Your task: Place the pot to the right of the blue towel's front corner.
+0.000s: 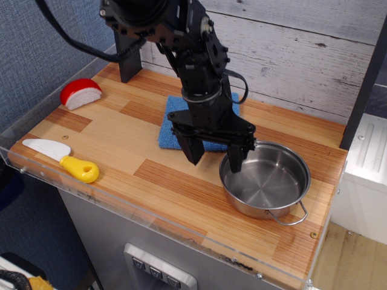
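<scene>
The shiny steel pot [266,181] with two wire loop handles stands on the wooden counter, right of and in front of the blue towel [171,125]. The towel lies flat behind the arm, which covers its right part. My gripper [216,158] hangs open just above the counter at the pot's left rim, in front of the towel's front edge. Its right finger [236,160] is at the pot's near-left rim and its left finger [196,151] is over bare wood. Nothing is held between the fingers.
A red and white toy slice [80,93] lies at the back left. A toy knife [62,159] with a yellow handle lies at the front left. A clear rim [151,216] runs along the counter's edges. A plank wall [302,54] stands behind.
</scene>
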